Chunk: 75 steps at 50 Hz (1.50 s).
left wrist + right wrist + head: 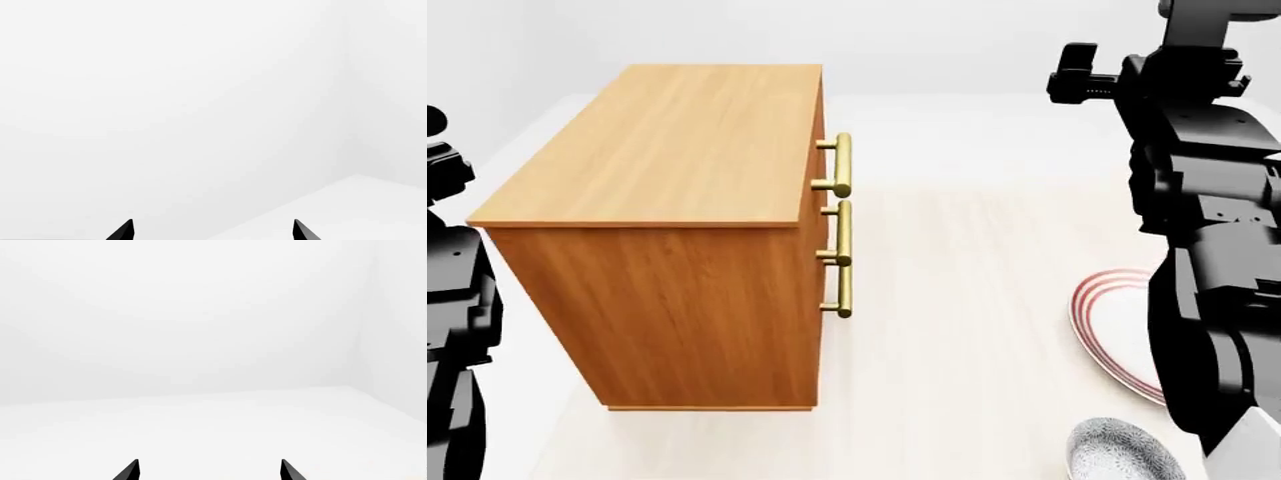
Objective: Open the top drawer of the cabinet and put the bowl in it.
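**All 3 drawers shut, both arms raised**

A bare white room surrounds a pale wood-grain table (961, 340). On it stands the cabinet (667, 240), orange-brown with a lighter top, its front turned toward the robot's right. 3 brass bar handles line that front, and the top drawer (823, 165) sits flush with the 2 below it, so nothing is open yet.

The bowl (1121, 452) rests near the table's front edge, well apart from the cabinet. It is small and round, speckled blue-grey, and cut off by the frame. Just behind it lies a white plate (1114, 330) with red rings, partly hidden by the right arm.

Each wrist camera sees only blank wall and floor. The left gripper (212, 230) and the right gripper (209, 470) both show 2 black fingertips spread wide with nothing between them.

The step in hand is likely reaching for the uppermost handle (841, 165). The right arm looks better placed. Closing squarely across the bar's middle and pulling straight out along the drawer's travel should keep the cabinet from sliding or twisting.
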### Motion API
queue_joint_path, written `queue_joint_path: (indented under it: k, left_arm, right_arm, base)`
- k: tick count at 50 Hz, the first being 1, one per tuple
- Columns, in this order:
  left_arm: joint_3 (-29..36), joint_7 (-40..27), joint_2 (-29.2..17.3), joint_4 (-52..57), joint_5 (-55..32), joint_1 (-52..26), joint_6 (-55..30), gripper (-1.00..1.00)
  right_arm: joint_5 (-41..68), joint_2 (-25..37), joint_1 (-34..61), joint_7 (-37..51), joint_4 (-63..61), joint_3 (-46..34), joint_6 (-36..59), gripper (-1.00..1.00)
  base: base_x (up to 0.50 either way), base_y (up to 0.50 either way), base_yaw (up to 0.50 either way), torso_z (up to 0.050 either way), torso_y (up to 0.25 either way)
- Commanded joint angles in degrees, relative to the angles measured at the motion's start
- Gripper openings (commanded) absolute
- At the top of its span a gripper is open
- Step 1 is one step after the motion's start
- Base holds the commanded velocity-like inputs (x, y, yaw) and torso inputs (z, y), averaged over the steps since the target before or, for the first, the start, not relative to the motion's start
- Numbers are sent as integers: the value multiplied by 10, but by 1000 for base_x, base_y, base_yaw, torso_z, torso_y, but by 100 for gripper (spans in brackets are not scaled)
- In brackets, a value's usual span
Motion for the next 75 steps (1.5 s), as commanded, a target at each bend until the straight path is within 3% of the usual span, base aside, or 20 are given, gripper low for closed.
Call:
queue_joint_path:
  k: [1,25,36,43,62,75]
  left_arm:
    - [-1,0,-1,0,1,1,2,100]
    - [-1,1,-1,0,0,-1,-2,100]
    - [-3,8,-3,0,0,1,4,100]
    - [1,7,-4,0,2,2,7,100]
    - [-3,6,-10,0,0,3,7,100]
    - [-10,8,-10,0,-1,2,3,100]
  right_arm:
    - [-5,0,-2,0,0,6,0,100]
    - [-2,0,-7,-5,0,21,1,100]
    - [76,-13,-13,-69,0,129,34,100]
    - [132,-19,1,-124,0,233,125,100]
    - [33,-67,-60,-149,0,330,141,100]
    - [30,-91,-64,-172,0,433,211,100]
  base:
    - [500,0,0,0,0]
    - [487,0,0,0,0]
    - [0,0,0,0,0]
    - [0,0,0,0,0]
    - [0,0,0,0,0]
    - [0,0,0,0,0]
